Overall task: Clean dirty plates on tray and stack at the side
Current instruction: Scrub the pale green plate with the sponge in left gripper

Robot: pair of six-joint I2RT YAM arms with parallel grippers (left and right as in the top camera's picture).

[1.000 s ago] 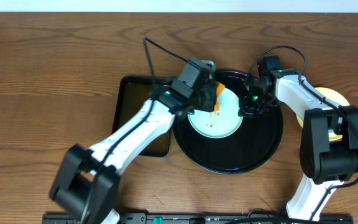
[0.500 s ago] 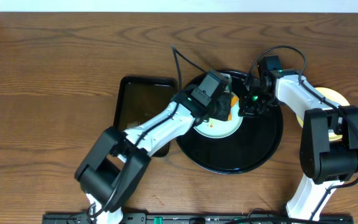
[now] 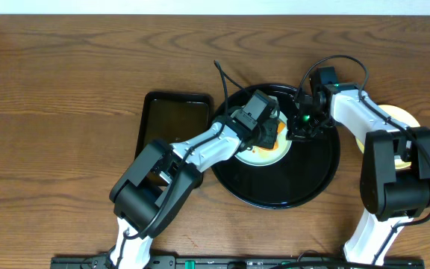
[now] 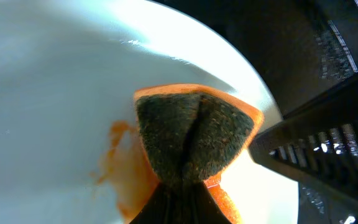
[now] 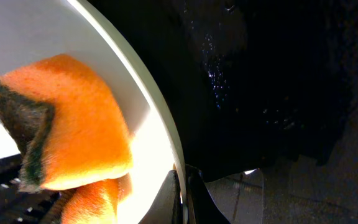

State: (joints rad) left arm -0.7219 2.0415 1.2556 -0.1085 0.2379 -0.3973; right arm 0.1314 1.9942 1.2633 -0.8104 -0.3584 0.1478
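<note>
Lying face-up in tray (image 3: pixel 316 175), plate (image 4: pixel 55 81) rim-pinched by right pincer (image 5: pixel 181 186), left pincer (image 4: pixel 178 202) clamping sponge (image 5: pixel 79 118)

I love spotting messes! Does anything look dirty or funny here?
Yes: an orange-brown sauce smear dirties the pale plate on the black tray, right beside the sponge, which looks folded and squashed.

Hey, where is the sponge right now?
Overhead, the sponge is mid-table, pinched by the left gripper on the edge of the plate in the black tray, beside the right gripper.
</note>
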